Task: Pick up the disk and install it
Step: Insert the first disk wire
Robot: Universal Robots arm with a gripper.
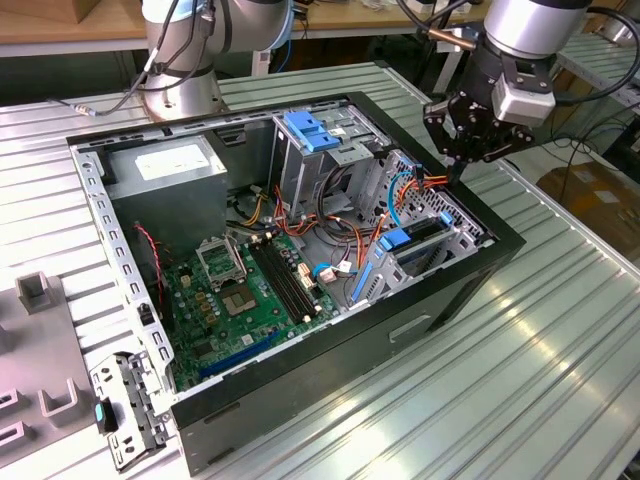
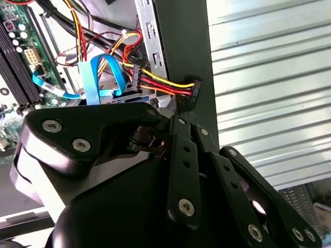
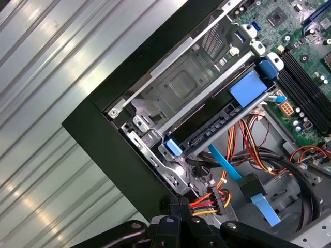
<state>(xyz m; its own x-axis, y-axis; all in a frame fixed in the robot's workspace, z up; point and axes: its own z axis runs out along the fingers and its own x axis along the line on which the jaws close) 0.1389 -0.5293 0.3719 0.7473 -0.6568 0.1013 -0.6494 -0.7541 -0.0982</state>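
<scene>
First wrist view shows the blue-railed disk (image 3: pixel 212 124) slotted in its bay (image 3: pixel 181 85), hand (image 3: pixel 178 209) closed.

I see the disk plainly, its dark body and blue rails inside the cage (image 3: pixel 181 85), but the first wrist view's border cuts off most of the gripper (image 3: pixel 176 208).

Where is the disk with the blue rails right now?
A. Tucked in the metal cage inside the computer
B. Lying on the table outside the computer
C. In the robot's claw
A: in the first wrist view the disk sits slotted in the metal cage inside the computer, while the gripper is apart from it, by the coloured wires.
</scene>
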